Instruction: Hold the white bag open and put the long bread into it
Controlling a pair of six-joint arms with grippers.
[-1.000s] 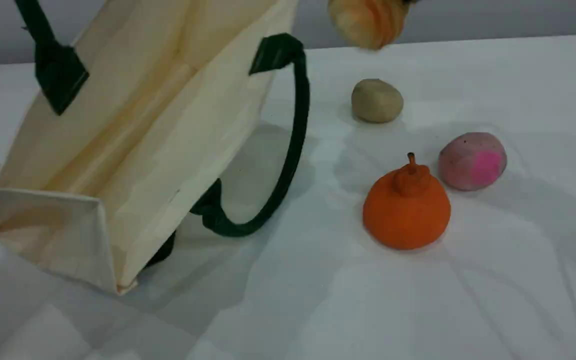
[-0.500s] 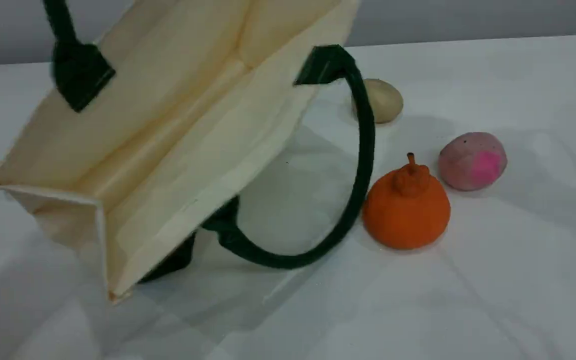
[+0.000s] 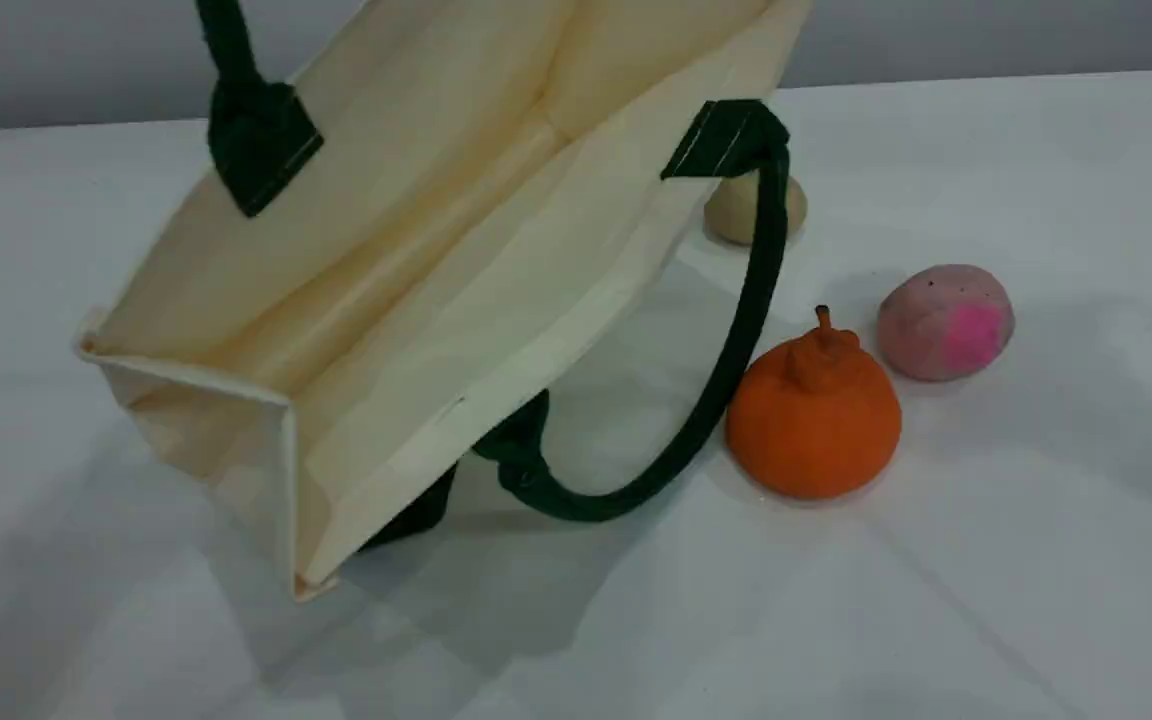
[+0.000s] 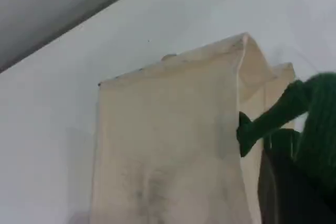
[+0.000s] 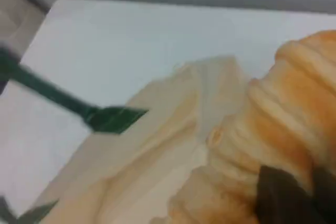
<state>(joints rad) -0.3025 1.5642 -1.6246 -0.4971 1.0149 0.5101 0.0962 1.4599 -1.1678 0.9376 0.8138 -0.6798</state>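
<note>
The white bag (image 3: 416, 260) hangs tilted above the table with its mouth open toward the scene camera. One dark green handle (image 3: 236, 70) runs up out of the top edge, and the other loop (image 3: 736, 330) dangles to the table. In the left wrist view my left gripper (image 4: 287, 195) is shut on the green handle (image 4: 315, 124), with the bag (image 4: 168, 145) hanging below it. In the right wrist view my right gripper (image 5: 294, 198) is shut on the long bread (image 5: 283, 124), which hovers just above the bag's open mouth (image 5: 152, 156). Neither gripper nor the bread shows in the scene view.
An orange pumpkin-like fruit (image 3: 813, 415) sits right beside the dangling handle. A pink-grey lump (image 3: 944, 322) lies to its right. A beige lump (image 3: 736, 208) is partly hidden behind the handle tab. White table (image 3: 986, 560) all around.
The bag has swung to the right, and its dangling handle now reaches the orange fruit and covers part of the beige lump. The bread has left the scene view's top edge.
</note>
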